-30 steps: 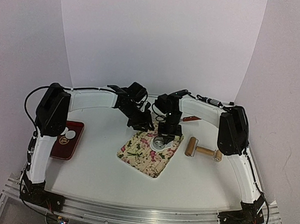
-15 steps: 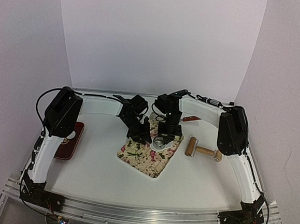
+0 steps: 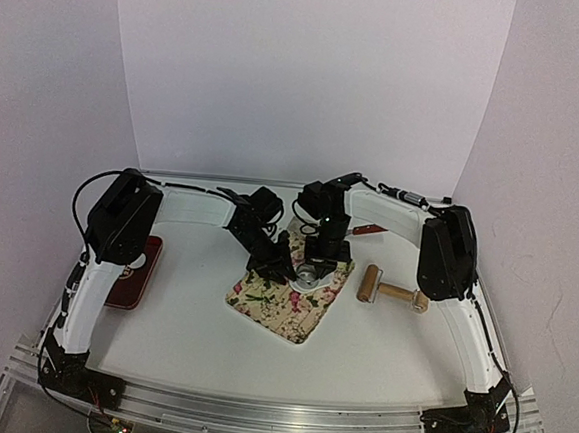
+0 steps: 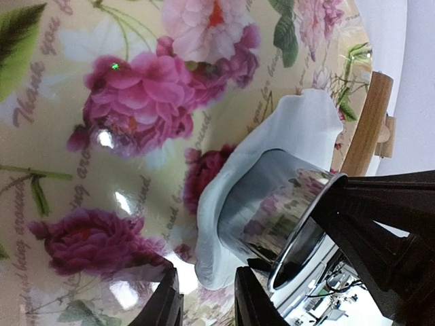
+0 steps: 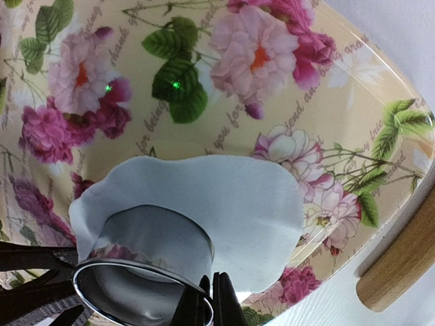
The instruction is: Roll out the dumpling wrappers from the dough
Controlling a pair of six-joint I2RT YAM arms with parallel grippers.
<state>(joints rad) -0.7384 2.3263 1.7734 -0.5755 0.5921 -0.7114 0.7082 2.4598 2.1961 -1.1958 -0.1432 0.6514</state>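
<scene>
A flat white sheet of dough lies on the floral board. On the dough's near-left part stands a shiny metal ring cutter, with dough showing inside it. My right gripper is shut on the ring's rim. In the left wrist view the ring cutter stands on the dough. My left gripper is low over the board, its jaws narrowly open, with the dough's wavy edge just ahead of the gap and nothing clamped. From above, both grippers meet at the ring. Cut dumpling wrappers are on the red tray, partly hidden by my left arm.
A wooden rolling pin lies right of the board. A red tray sits at the left, partly behind my left arm. A red-handled tool lies at the back right.
My left arm has swung right and down, bringing its gripper to the ring's left side on the board. The right gripper and the ring have stayed put.
</scene>
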